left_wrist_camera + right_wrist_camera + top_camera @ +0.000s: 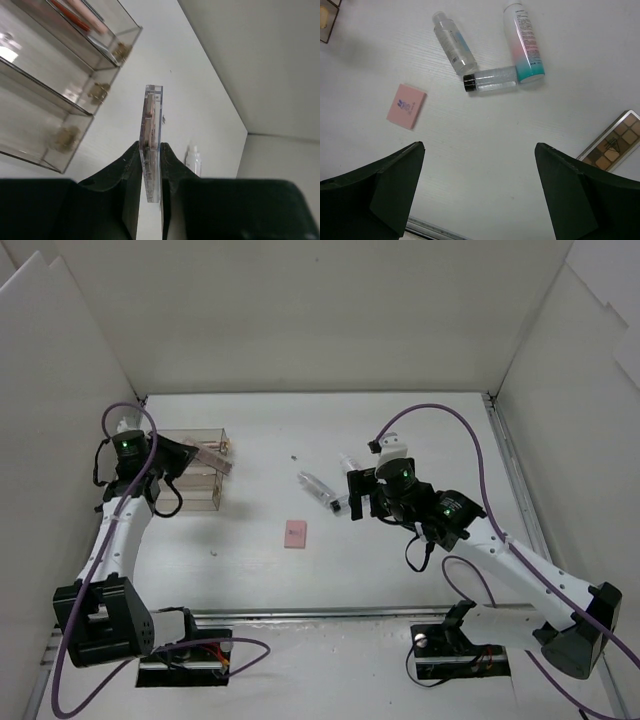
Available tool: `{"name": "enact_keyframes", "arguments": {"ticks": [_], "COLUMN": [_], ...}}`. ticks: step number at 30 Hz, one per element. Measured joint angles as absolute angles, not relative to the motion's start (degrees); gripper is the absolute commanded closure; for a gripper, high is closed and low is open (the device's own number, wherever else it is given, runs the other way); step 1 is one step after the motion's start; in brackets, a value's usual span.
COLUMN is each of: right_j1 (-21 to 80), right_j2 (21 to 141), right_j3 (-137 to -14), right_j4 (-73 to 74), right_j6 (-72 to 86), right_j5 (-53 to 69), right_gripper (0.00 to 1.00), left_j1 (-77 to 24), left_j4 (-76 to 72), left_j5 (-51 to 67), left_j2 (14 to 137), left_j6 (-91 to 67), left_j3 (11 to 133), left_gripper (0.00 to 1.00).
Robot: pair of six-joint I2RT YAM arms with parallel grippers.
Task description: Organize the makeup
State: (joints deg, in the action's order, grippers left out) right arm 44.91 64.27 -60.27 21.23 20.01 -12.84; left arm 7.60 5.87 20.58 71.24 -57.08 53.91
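Box (pixel 200 472): at 10 o'clock on your table. The left wrist view shows sticks (pixel 75 12) inside.
Left claw (pixel 151 150): pinches a palette (pixel 153 107) on its thin edge, likely to slide it into a slot.
Right claw (pixel 477 150): wide, holding nothing, near the bottles (pixel 454 46).
Second palette (pixel 612 140): at 4 o'clock, seen only by the right wrist.
Compact (pixel 295 534): lies flat, mid-table.

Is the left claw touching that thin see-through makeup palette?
Touching. The left wrist view shows the left claw shut on the palette, squeezing it from both sides with no gap.
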Motion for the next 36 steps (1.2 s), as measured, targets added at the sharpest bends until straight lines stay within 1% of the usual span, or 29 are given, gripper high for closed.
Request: {"name": "enact_keyframes", "arguments": {"ticks": [4, 8, 12, 19, 27, 28, 29, 30, 33, 34, 36], "right_j1": [44.07, 42.7, 41.21, 39.0, 38.17, 38.17, 38.17, 38.17, 38.17, 38.17, 38.17], "right_j2": [63.77, 62.06, 60.25, 59.59, 59.59, 59.59, 59.59, 59.59, 59.57, 59.55, 59.51], "right_j3": [-59.79, -58.35, -56.95, -56.55, -56.55, -56.55, -56.55, -56.55, -56.55, -56.55, -56.53], "right_j4": [21.8, 22.24, 22.61, 23.64, 24.01, 24.12, 24.29, 24.4, 24.69, 24.73, 24.73], "right_j6": [19.94, 19.81, 19.81, 19.84, 19.88, 19.92, 20.05, 20.12, 20.78, 20.95, 21.19], "right_j5": [-13.47, -14.2, -14.41, -14.37, -14.33, -14.35, -14.35, -14.35, -14.41, -14.44, -14.61], "right_gripper": [0.1, 0.1, 0.1, 0.1, 0.1, 0.1, 0.1, 0.1, 0.1, 0.1, 0.1], "left_j1": [13.28, 18.52, 22.02, 23.42, 23.42, 23.42, 23.42, 23.42, 23.42, 23.42, 23.42], "left_j4": [7.03, 6.83, 8.1, 8.75, 8.95, 9.23, 9.61, 10.11, 11.0, 11.25, 11.81], "left_j5": [19.42, 19.31, 18.74, 17.98, 18.24, 18.17, 18.13, 18.15, 18.13, 18.15, 18.2], "left_j2": [75.0, 79.55, 84.77, 91.5, 97.97, 98.7, 99.24, 99.7, 100.55, 100.77, 101.25], "left_j6": [-57.74, -59.31, -59.61, -60.05, -61.69, -61.84, -62.0, -62.08, -62.17, -62.15, -62.08], "left_j3": [57.36, 57.71, 60.23, 66.98, 70.41, 70.54, 70.57, 70.57, 70.61, 70.7, 71.29], "left_gripper": [1.0, 1.0, 1.0, 1.0, 0.99, 0.98, 0.93, 0.91, 0.89, 0.83, 0.77]}}
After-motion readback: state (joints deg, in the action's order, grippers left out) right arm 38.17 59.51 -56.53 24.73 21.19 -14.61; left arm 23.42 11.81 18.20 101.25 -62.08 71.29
